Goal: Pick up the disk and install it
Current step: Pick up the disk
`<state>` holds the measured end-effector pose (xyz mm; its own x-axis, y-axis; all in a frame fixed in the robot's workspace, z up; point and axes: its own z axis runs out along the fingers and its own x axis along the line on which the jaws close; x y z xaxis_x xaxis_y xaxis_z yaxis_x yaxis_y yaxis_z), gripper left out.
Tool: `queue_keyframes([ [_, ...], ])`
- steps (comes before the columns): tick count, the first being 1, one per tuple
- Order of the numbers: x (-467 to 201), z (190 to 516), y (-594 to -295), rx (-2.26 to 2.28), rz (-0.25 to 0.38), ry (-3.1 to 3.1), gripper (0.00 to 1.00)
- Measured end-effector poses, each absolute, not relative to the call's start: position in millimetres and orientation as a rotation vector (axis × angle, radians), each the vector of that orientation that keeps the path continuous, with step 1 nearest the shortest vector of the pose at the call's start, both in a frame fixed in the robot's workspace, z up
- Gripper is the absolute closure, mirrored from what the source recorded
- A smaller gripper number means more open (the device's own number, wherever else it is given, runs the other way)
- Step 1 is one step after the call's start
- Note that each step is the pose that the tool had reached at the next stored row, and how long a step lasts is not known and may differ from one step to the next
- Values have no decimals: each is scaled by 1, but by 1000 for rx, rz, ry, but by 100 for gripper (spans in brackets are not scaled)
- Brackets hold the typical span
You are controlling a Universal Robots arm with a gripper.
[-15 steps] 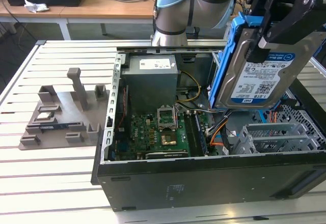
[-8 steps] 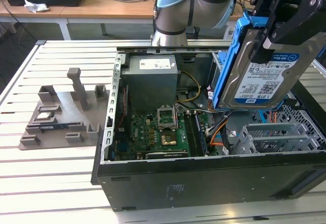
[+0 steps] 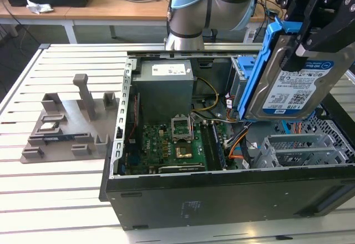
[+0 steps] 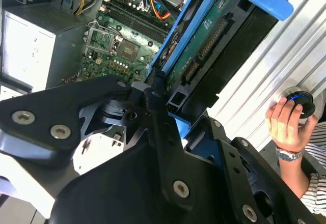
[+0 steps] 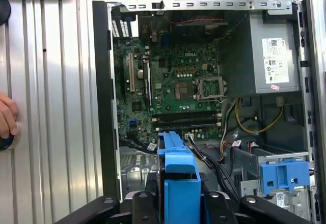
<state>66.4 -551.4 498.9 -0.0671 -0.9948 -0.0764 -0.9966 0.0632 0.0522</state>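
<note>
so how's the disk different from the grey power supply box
The disk hangs tilted on edge over the open case, clamped in the fingers; the power supply sits inside the case. The disk is a thin slab with a blue frame; the power supply is a bulkier, plain grey box. Both are metal and carry a printed label.

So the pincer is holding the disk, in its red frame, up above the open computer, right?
Not quite: the frame is blue, not red, as the exterior view shows. The pincer does hold the disk up above the open computer.
</note>
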Motion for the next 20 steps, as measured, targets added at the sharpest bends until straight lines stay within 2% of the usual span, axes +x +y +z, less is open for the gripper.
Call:
queue_keyframes([
  [20, 104, 485, -551, -2132, 142, 2276, 63],
])
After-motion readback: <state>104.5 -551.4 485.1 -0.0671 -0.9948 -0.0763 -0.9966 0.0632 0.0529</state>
